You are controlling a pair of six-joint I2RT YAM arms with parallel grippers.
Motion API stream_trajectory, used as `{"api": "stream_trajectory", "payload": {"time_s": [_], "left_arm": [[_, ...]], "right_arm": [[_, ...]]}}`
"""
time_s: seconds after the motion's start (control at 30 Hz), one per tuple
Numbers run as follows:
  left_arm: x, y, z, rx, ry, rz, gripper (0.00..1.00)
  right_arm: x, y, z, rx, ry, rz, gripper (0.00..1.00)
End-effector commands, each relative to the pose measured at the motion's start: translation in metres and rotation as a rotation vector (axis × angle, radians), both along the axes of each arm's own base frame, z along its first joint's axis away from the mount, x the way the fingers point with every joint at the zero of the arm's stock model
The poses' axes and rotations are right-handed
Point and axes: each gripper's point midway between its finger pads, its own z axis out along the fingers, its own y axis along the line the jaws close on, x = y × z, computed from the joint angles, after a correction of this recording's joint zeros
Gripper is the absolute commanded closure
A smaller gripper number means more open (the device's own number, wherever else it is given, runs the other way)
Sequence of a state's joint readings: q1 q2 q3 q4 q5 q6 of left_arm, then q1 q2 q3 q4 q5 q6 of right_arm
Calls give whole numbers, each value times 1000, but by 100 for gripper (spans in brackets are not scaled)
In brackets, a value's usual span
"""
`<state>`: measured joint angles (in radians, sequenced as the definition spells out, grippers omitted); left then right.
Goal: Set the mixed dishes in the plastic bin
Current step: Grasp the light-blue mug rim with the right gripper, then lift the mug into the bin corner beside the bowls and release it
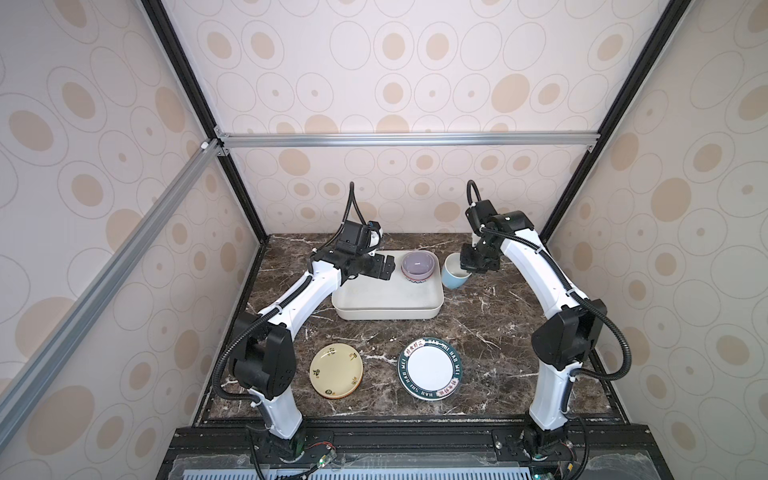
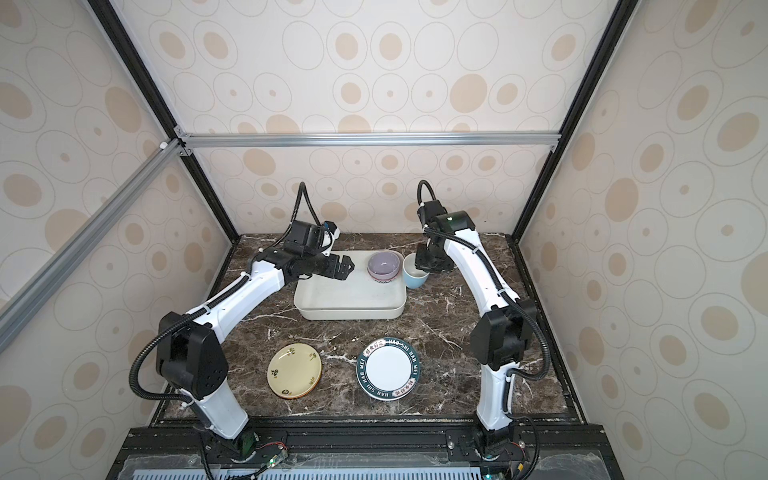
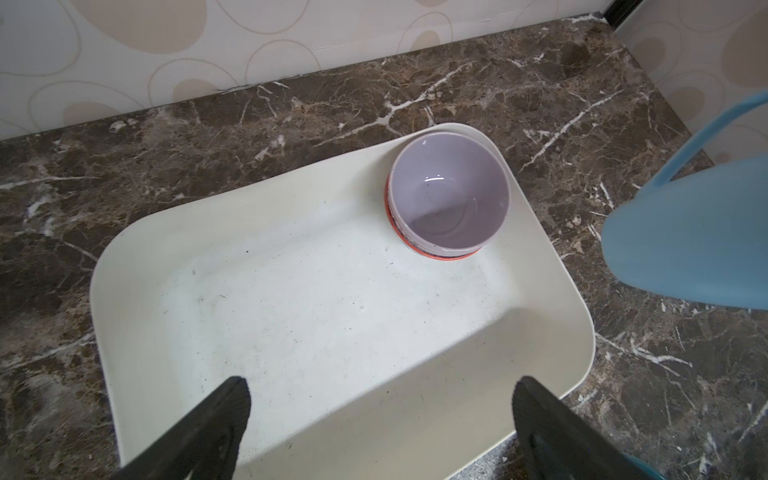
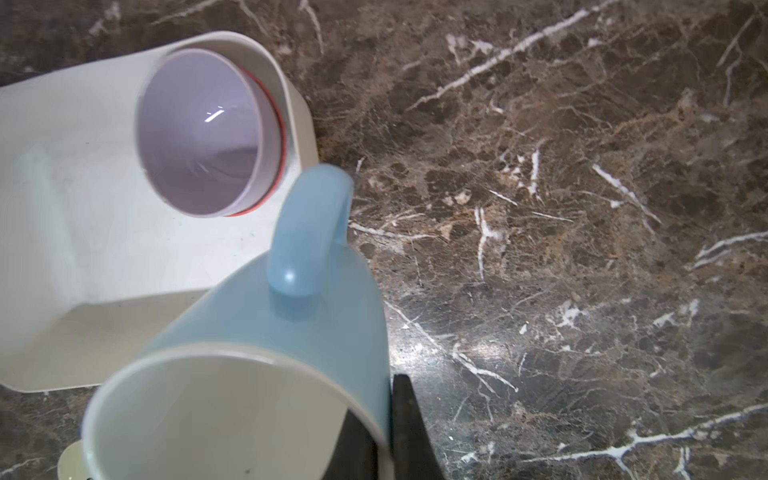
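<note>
The brown marble tabletop [image 1: 478, 332] [image 2: 436, 332] fills the floor of the cell. Toward its far side sits the white plastic bin [image 1: 374, 297] [image 2: 345, 299], a shallow rectangular tray with rounded corners, most of its floor bare in the left wrist view [image 3: 332, 311].

Near the front edge lie two plates, well apart from the bin. The green-rimmed white plate [image 1: 430, 369] [image 2: 388, 368] is on the right. The pale yellow plate [image 1: 336, 370] [image 2: 294, 370] is on the left, with an orange edge showing under its near side.

In the bin's far right corner stands the lilac-inside bowl [image 1: 419, 266] [image 2: 385, 266] [image 3: 449, 195] [image 4: 199, 133], nested upright in another bowl of which only a red rim [image 3: 436, 255] shows.

The light blue mug [image 1: 453, 281] [image 2: 411, 277] [image 4: 291, 332] is outside the bin, just beside its right wall, tilted, with its handle pointing toward the back wall. Its base is clear of the marble.

The right gripper [image 1: 467, 266] [image 2: 422, 264] [image 4: 390, 432] is clamped on the mug's wall at the rim, one finger inside and one outside.

The left gripper [image 1: 390, 268] [image 2: 351, 266] [image 3: 382, 395] hovers over the bin's far left part, its jaws spread wide and holding nothing.
</note>
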<state>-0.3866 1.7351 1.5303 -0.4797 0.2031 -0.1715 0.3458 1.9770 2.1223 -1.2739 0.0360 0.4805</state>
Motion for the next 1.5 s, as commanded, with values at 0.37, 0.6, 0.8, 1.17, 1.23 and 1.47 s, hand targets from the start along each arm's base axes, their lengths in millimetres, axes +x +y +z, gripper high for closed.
{"api": "stream_trajectory", "payload": {"time_s": [0.37, 0.6, 0.8, 1.17, 1.23, 1.47], "left_arm": [[-11, 50, 2, -11, -12, 83, 1], [-17, 57, -4, -17, 2, 103, 1], [-19, 59, -5, -18, 4, 111, 1], [-18, 59, -9, -30, 10, 115, 1], [-18, 59, -9, -30, 10, 113, 1], [-19, 63, -5, -22, -1, 116, 1]], "right_arm": [[5, 59, -46, -1, 120, 120, 100], [2, 68, -79, -2, 185, 139, 100], [0, 67, -96, -19, 223, 147, 99], [-3, 64, -99, -33, 225, 164, 77], [-1, 64, -92, -30, 203, 167, 70], [2, 65, -68, -12, 143, 173, 61]]}}
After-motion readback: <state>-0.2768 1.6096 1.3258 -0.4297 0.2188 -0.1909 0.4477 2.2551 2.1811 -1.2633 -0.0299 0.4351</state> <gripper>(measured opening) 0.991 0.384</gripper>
